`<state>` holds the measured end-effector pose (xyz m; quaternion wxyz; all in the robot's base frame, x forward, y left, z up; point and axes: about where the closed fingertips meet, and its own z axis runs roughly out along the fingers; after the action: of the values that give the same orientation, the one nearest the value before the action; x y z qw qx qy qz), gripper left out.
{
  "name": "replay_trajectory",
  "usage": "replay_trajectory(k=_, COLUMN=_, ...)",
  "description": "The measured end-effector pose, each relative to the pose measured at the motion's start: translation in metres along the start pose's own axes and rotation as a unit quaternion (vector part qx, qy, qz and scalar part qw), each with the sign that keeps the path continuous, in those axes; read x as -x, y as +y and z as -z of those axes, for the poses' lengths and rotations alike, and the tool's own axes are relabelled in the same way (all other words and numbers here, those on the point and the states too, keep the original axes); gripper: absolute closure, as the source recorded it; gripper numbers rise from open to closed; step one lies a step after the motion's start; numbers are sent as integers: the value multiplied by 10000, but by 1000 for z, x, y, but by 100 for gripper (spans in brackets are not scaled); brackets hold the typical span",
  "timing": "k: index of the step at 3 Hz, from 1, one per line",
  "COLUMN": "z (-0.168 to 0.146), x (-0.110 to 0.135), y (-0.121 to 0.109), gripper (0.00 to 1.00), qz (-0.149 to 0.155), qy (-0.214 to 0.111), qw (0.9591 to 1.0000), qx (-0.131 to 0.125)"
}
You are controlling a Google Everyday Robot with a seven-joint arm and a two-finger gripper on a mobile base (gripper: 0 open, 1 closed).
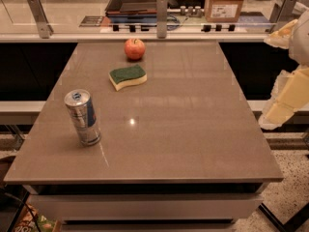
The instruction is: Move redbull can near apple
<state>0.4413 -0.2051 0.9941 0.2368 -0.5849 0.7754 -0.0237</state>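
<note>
Table: one redbull can, one apple; claw right.

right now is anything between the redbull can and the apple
Yes: the green sponge lies between the redbull can and the apple, its left end across the direct line. The gripper hangs beyond the right side of the table.

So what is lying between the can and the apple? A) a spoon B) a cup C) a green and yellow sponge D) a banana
C: the sponge lies between the redbull can and the apple, while the gripper is off past the table's right edge, touching none of them.
</note>
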Motion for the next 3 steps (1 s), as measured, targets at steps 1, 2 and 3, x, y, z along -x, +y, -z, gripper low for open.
replay_trajectory(k=1, z=-22, x=24, y=-2, gripper=0, qz=-190, qy=-866, qw=9961, qx=-22)
replay_trajectory(k=2, z=-55, x=62, y=-2, gripper=0, qz=-205, qy=-1673, qw=9856, qx=127)
replay_trajectory(k=3, z=-85, x=101, y=4, gripper=0, qz=-64, qy=-2323, qw=9715, qx=476)
